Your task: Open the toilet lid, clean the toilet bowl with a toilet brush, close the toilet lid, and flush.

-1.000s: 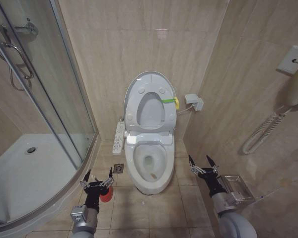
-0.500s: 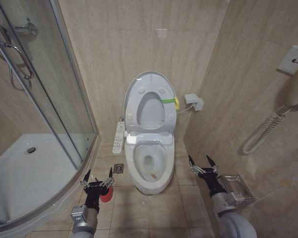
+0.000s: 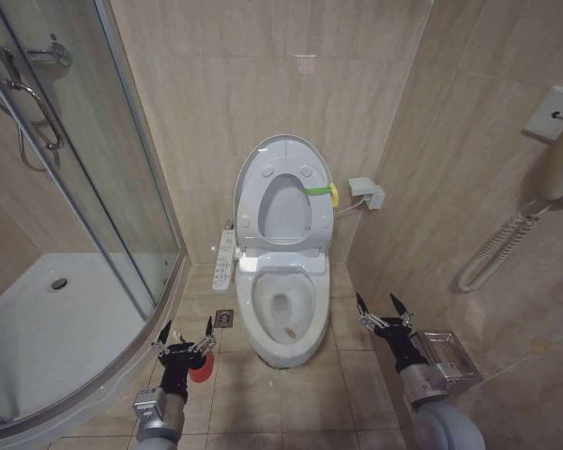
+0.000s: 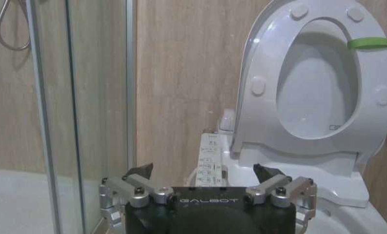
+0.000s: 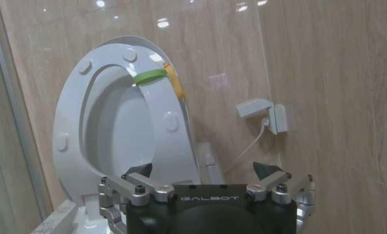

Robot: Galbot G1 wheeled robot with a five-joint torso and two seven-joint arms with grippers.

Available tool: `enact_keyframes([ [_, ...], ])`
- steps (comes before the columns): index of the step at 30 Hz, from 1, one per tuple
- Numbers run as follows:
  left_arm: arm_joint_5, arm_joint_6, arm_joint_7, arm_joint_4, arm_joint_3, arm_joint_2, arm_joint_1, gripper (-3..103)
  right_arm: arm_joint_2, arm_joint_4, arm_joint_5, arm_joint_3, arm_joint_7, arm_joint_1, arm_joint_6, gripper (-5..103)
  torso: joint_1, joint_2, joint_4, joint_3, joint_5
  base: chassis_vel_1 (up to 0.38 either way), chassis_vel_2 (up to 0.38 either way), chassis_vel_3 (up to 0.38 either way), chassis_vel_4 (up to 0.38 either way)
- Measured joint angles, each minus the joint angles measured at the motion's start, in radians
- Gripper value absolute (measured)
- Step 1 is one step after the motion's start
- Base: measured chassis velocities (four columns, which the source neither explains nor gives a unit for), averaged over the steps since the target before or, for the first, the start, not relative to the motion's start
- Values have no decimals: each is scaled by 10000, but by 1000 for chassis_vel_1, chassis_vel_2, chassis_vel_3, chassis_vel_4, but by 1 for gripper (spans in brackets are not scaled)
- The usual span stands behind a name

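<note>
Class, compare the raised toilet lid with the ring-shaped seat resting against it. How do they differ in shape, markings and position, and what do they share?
Shape: the toilet lid is a solid oval; the seat is a ring with an open centre.
Markings: the seat carries a yellow-green band and round bumpers; the lid shows none.
Position: the lid stands behind, nearer the wall; the seat leans in front of it.
Shared: both are glossy white and raised upright above the toilet bowl.

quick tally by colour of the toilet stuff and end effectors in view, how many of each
White: 3 - toilet lid, ring seat, toilet bowl
Red: 1 - brush holder
Black: 2 - left end effector, right end effector, both open
Total: 6
</note>
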Motion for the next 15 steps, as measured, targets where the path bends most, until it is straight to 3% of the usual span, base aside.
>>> enact_keyframes([
  [15,0,0,0,0,0,0,0,100,0,0,0,0,0,-1,0,100,-1,0,0,0,0,0,0,0,0],
])
